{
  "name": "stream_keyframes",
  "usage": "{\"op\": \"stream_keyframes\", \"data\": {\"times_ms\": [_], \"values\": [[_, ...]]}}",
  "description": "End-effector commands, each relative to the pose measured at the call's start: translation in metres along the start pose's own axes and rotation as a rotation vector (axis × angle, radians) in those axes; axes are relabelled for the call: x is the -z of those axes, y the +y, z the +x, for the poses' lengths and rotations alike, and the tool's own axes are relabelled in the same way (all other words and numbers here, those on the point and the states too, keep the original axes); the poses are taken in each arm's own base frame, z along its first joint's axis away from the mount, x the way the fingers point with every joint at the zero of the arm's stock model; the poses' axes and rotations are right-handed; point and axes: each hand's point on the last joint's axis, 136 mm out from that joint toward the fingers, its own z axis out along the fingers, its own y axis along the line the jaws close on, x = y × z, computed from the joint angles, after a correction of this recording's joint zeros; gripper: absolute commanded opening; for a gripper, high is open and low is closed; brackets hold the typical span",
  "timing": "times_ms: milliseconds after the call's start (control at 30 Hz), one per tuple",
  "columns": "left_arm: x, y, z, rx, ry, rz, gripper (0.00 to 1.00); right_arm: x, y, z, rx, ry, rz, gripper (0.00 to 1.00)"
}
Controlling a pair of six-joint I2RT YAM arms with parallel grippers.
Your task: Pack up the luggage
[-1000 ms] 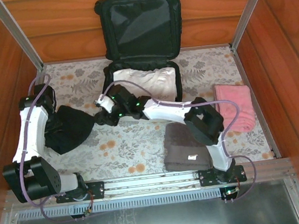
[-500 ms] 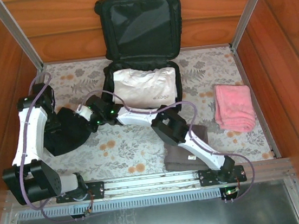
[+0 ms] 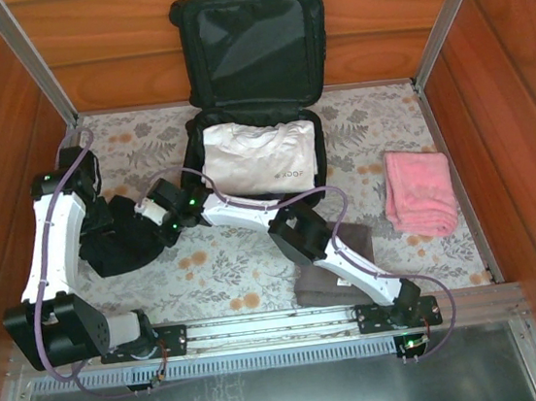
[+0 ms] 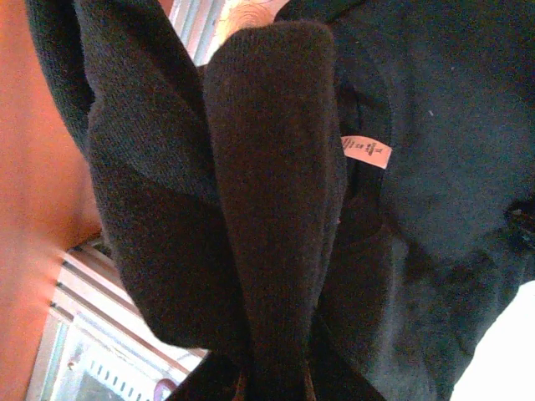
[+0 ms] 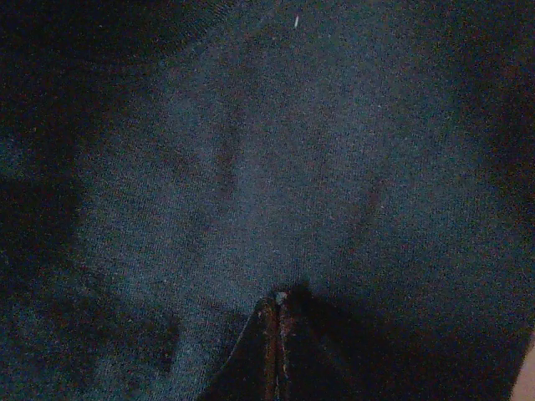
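Luggage sits open at the middle of the table's far edge. Its black-lined lid leans back on the wooden wall, and a folded white shirt lies in its base. A black garment lies heaped near the left edge, just short of the case. The left gripper is clamped on a bunched fold of it, and the cloth rises in a thick roll from between the fingers. The right arm reaches across from the near right corner, passing just in front of the luggage. The right gripper has its fingers pressed together against the same dark cloth, though I can't tell whether any fold is caught between them. A brown towel lies by the near edge, partly under that arm. A pink towel rests near the right edge, apart from everything else.
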Motion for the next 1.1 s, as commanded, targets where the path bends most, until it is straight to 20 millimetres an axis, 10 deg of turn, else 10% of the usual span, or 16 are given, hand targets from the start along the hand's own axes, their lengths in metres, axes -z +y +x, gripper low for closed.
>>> {"op": "stream_keyframes", "data": {"times_ms": [0,367,733,1067], "values": [[0.018,0.000,0.004,-0.017,-0.029,0.035,0.00,0.002,0.006,0.058,-0.117,0.191,0.002,0.00],[0.043,-0.027,0.021,-0.010,-0.031,0.216,0.00,0.076,0.044,0.116,-0.261,0.307,0.009,0.00],[0.053,-0.045,0.080,-0.100,0.066,0.169,0.00,0.124,0.089,0.180,-0.365,0.383,0.018,0.00],[0.056,-0.036,0.094,-0.079,0.039,0.139,0.00,0.157,0.055,0.108,-0.125,0.125,0.217,0.00]]}}
